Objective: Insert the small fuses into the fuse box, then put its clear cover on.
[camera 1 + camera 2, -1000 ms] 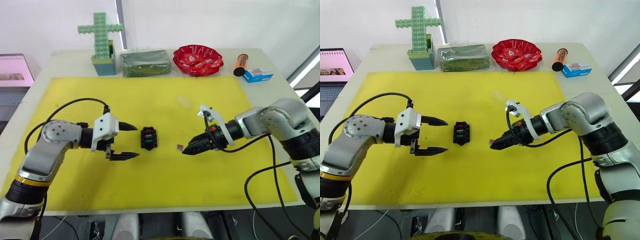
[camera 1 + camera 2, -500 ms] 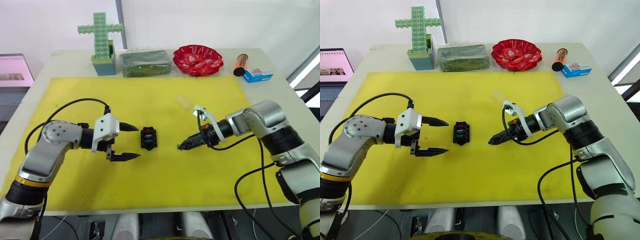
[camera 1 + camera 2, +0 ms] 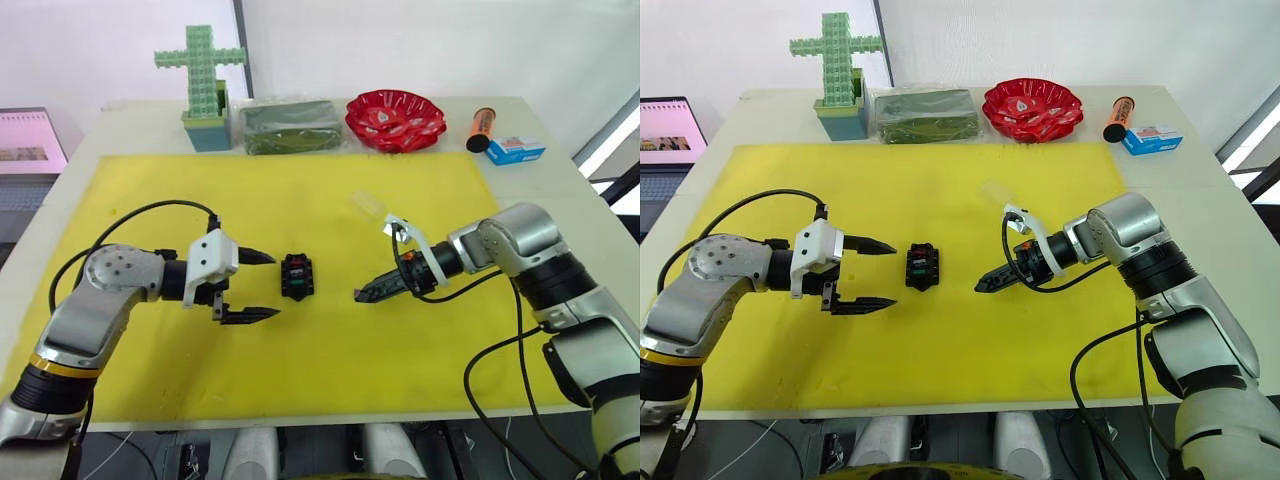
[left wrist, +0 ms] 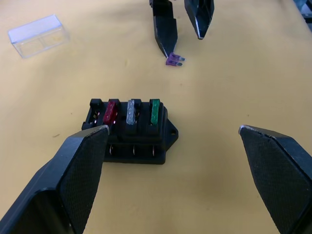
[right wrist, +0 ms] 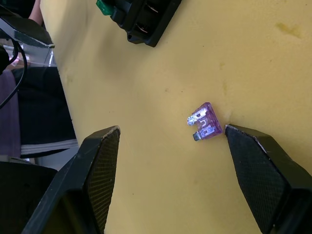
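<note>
The small purple translucent fuse (image 5: 205, 122), a tiny flat chip with two short metal legs, lies loose on the yellow mat (image 3: 330, 370) between the tips of my right fingers (image 5: 246, 161), which stand wide apart around it, one tip just touching its edge and nothing gripped. I judge it very light and stiff, with smooth faces that could skid or flip if one pad pushes before the other, so I would pinch it across its flat plastic body and leave the legs free to go down into a slot. The small black rectangular fuse box (image 4: 127, 130) sits nearby on the mat, between my two hands, with a red, a clear-grey and a green fuse upright in three of its slots and the end slot beside the red one looking empty. My left fingers (image 3: 247, 285) are also spread wide and hold nothing, open toward the box without touching it. The clear colourless plastic cover (image 4: 38, 35) rests apart on the mat, beyond my right hand, and the box is not yet capped.
</note>
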Action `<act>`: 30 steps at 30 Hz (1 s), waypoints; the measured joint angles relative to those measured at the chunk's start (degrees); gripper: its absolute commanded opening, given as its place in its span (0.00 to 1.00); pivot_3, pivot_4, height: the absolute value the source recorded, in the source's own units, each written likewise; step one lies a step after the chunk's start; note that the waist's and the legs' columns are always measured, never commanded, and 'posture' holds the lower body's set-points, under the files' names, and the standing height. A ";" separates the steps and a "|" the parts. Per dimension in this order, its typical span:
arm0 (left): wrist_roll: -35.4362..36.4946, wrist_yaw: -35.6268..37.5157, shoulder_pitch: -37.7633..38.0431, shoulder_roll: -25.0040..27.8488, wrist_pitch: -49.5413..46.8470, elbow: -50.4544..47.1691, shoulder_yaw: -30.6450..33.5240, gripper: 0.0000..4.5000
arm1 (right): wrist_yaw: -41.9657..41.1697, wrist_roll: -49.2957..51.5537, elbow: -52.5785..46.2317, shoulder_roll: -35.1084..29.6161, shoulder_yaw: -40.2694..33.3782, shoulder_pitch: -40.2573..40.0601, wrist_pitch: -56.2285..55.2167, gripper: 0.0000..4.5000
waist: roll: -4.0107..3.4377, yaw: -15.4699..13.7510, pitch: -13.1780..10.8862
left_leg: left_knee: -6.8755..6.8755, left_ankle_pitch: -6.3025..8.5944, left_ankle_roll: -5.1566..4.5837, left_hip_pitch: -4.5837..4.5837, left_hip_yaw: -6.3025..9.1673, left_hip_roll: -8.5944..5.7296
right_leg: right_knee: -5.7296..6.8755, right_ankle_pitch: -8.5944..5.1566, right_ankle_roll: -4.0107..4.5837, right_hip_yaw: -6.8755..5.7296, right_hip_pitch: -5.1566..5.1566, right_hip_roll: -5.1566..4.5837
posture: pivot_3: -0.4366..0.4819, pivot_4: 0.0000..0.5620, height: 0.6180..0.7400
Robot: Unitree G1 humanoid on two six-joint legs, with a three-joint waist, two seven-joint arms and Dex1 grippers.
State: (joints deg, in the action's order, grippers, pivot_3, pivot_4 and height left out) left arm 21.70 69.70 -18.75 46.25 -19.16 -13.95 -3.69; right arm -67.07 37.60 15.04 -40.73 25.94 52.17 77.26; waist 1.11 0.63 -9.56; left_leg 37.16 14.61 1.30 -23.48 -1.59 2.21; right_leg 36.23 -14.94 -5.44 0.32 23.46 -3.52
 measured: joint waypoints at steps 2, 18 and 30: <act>-0.04 -0.08 0.04 0.00 0.06 0.00 0.00 1.00 | -0.07 -0.40 0.71 0.71 -0.11 0.00 0.04 0.79 | 0.00 0.05 0.00 | 0.00 0.00 0.00 0.00 0.00 0.00 | 0.00 0.00 0.00 0.00 0.00 0.00 | 0.48 0.27 1.00; -0.53 -1.12 0.74 0.01 0.64 0.00 0.00 1.00 | -1.84 -3.68 4.06 2.48 -0.37 0.00 -0.23 0.37 | 0.00 0.00 0.00 | 0.01 0.00 0.00 0.01 0.00 -0.01 | 0.01 0.00 0.00 0.00 0.00 0.00 | 0.48 0.27 1.00; -1.10 -1.11 0.74 0.01 0.97 0.00 0.00 1.00 | -2.69 -5.91 5.75 3.34 -0.36 0.00 -0.78 0.21 | 0.00 0.01 0.00 | 0.01 0.00 0.00 0.01 0.00 -0.02 | 0.02 0.00 0.00 0.00 -0.01 0.00 | 0.48 0.27 1.00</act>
State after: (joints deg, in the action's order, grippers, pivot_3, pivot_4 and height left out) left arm 20.61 68.59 -18.02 46.26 -18.19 -13.95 -3.70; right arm -69.76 31.69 20.80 -37.39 25.57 52.17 76.47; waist 1.11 0.64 -9.55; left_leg 37.17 14.61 1.30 -23.47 -1.59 2.20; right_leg 36.24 -14.94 -5.44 0.32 23.46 -3.52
